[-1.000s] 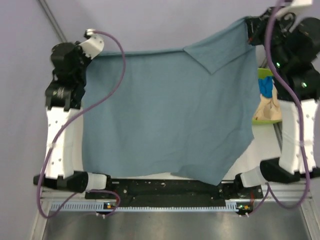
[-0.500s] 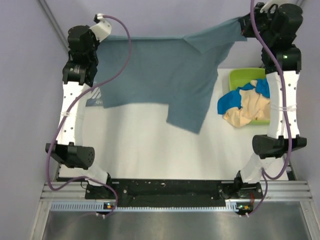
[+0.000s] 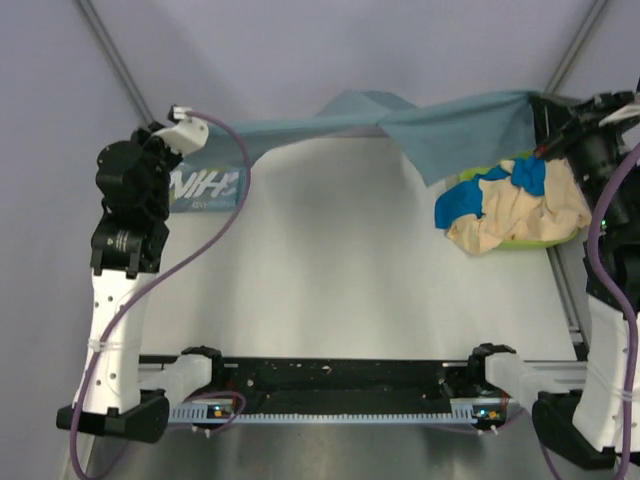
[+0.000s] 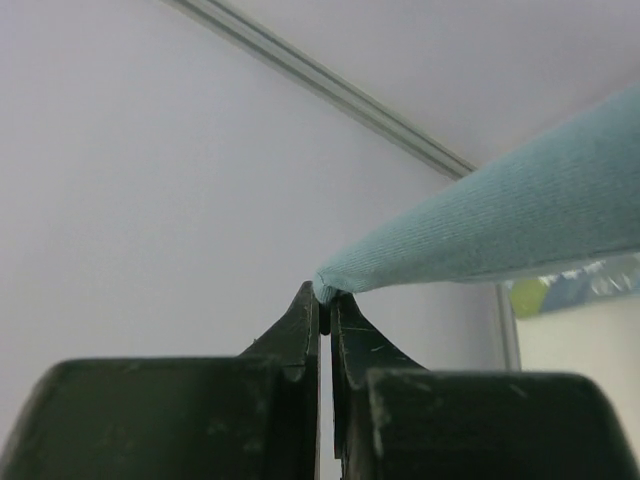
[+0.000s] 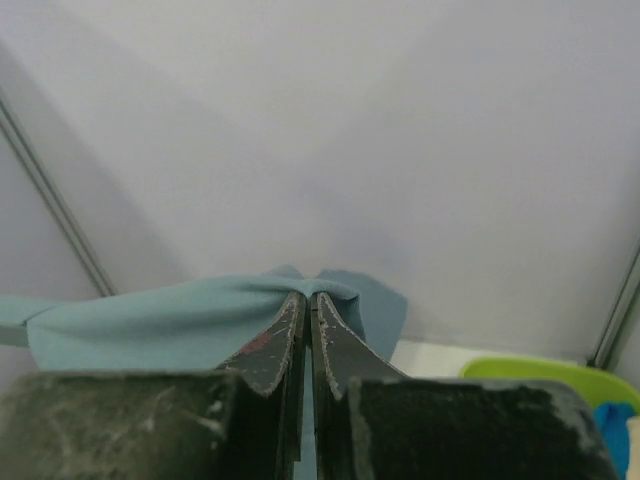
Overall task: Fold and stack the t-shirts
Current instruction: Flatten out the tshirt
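The slate-blue t-shirt [image 3: 450,125] hangs stretched in a narrow band along the table's far edge, a folded flap drooping at the right. My left gripper [image 3: 180,148] is shut on its left end, seen in the left wrist view [image 4: 325,298] with cloth [image 4: 520,215] pinched at the tips. My right gripper [image 3: 543,108] is shut on its right end, seen in the right wrist view [image 5: 308,296] with cloth [image 5: 150,325]. The teal t-shirt with white letters [image 3: 207,187] lies at the far left, partly under the left arm. The bright blue t-shirt [image 3: 463,205] and the cream-beige t-shirt [image 3: 515,215] lie heaped together.
The lime-green tub [image 3: 530,242] at the right holds the blue and beige heap, which spills over its left rim; the tub also shows in the right wrist view [image 5: 540,372]. The white table [image 3: 340,270] is walled by grey panels behind and at both sides.
The slate-blue shirt, still held by both arms, swung its loose part from over the table toward the far edge. It is now a narrow stretched band. The teal shirt has come more fully into sight.
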Motion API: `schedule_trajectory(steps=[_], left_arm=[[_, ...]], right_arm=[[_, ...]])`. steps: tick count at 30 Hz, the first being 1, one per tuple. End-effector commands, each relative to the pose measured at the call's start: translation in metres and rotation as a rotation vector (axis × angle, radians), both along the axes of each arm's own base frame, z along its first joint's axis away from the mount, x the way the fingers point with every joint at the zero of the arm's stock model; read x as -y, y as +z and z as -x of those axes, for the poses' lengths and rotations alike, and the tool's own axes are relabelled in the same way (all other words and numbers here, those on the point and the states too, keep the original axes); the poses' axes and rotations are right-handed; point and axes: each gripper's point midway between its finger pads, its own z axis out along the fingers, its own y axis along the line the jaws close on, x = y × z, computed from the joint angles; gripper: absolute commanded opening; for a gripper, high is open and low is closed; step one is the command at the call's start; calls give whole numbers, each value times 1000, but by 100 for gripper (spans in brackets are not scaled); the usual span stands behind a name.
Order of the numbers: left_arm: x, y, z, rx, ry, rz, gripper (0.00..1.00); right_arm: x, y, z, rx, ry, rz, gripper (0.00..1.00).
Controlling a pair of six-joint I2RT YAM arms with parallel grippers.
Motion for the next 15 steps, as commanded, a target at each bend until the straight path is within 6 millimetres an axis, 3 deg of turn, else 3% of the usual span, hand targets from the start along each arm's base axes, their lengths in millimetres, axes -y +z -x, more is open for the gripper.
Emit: schedule_trajectory(steps=[1,4,8,10,12,15], left_arm=[[7,-88,6,-216,-57,10,0],[6,-141,30,-367,-45,45,0],[10,-195,92,-595,-41,158,0],[25,-224,133,-716,-113,225,0],[35,-266,165,-846,-166,254,0],[30,-329,204,-1002,-142,242,0]], right_arm=[[0,-77,-5,-174,7,-40,0],[-12,-115,22,-281,77,-69,0],[-30,-161,70,-443,185,-111,0],[-41,-201,95,-599,251,-154,0],[-57,-245,120,-768,348,-194,0],[-73,-293,156,-989,467,-217,0]])
